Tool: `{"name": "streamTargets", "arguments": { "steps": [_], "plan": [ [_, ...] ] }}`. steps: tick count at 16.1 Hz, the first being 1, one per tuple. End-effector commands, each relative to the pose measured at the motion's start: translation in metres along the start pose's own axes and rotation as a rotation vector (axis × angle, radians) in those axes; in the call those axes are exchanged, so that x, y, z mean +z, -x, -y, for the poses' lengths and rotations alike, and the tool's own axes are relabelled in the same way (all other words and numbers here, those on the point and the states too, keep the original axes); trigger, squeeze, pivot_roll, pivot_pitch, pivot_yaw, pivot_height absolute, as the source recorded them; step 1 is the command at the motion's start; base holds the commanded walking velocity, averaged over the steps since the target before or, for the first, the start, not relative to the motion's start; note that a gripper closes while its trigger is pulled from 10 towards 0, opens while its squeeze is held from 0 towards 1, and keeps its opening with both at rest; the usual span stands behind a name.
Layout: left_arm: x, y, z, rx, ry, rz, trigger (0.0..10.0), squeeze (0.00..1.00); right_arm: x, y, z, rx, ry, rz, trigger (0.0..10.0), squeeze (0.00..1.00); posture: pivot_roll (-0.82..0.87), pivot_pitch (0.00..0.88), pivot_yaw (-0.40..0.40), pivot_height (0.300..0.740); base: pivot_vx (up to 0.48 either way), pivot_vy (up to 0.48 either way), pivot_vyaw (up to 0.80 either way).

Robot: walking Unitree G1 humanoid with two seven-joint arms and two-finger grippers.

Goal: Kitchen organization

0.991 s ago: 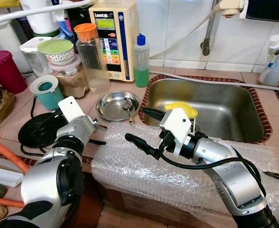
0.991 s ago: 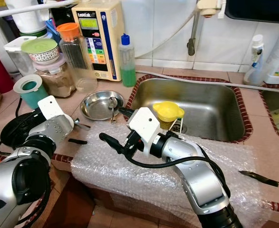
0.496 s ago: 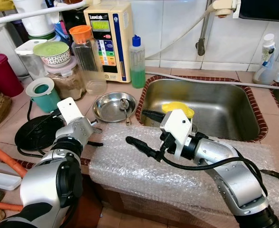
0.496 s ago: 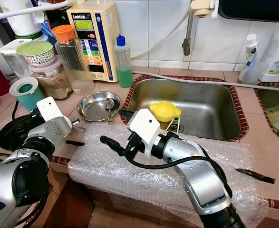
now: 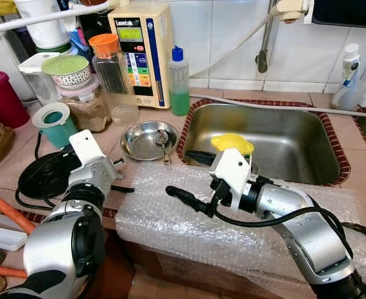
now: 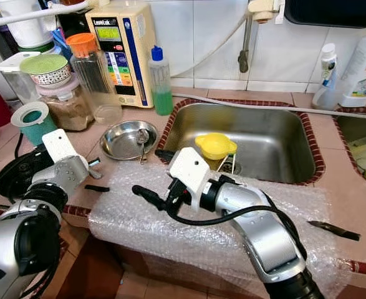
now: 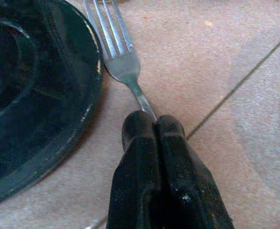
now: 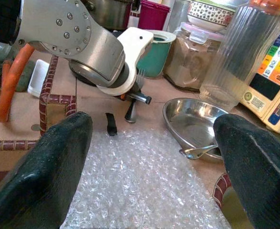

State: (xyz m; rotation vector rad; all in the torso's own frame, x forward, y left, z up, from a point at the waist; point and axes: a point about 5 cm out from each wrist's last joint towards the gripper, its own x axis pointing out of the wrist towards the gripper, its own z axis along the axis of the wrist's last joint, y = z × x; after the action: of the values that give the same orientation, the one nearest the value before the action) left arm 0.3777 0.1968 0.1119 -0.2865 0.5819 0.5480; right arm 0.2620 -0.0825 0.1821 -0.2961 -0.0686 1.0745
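Since a second ago the left claw (image 7: 151, 125) has drawn back a little from the steel bowl (image 5: 149, 138), its white wrist plate now tilted more upright; the right claw (image 5: 192, 177) keeps its place over the bubble wrap (image 5: 232, 218) just this side of the bowl, its fingers (image 8: 39, 167) spread wide with nothing between them. From the left wrist, the left claw's fingers are pressed together on the handle of a fork (image 7: 118, 52), whose tines lie on the tiled bench (image 7: 216, 62) touching the rim of a black disc (image 7: 30, 100); most of the handle is hidden by the fingers. From the head, the fork near the bowl is mostly hidden by the arm.
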Motion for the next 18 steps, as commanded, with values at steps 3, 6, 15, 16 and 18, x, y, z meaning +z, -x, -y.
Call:
{"name": "streamTargets", "arguments": {
  "steps": [3,6,15,16,18],
  "plan": [
    [-0.016,-0.005,-0.010,0.010,-0.068,-0.017,0.0,0.00,0.004,-0.002,-0.001,0.022,0.027,0.006,10.0,0.00,0.00,0.000,0.099,0.740,0.000,0.000,0.00],
    [-0.017,-0.003,-0.006,-0.020,-0.100,0.012,0.0,0.00,0.003,-0.002,-0.001,0.024,0.031,0.005,10.0,0.00,0.00,0.000,0.098,0.740,0.000,0.000,0.00],
    [-0.015,0.002,-0.004,-0.108,-0.211,0.125,0.0,0.00,0.002,-0.004,-0.002,0.023,0.039,-0.002,10.0,0.00,0.01,0.000,0.097,0.740,0.000,0.000,0.00],
    [-0.014,0.004,-0.003,-0.118,-0.221,0.139,0.0,0.00,0.001,-0.004,-0.002,0.024,0.040,-0.002,10.0,0.00,0.01,0.000,0.096,0.740,0.000,0.000,0.00],
    [-0.008,0.008,0.000,-0.136,-0.243,0.187,0.0,0.00,0.001,-0.004,-0.001,0.023,0.043,-0.003,10.0,0.00,0.01,0.000,0.093,0.740,0.000,0.000,0.00]
  ]
}}
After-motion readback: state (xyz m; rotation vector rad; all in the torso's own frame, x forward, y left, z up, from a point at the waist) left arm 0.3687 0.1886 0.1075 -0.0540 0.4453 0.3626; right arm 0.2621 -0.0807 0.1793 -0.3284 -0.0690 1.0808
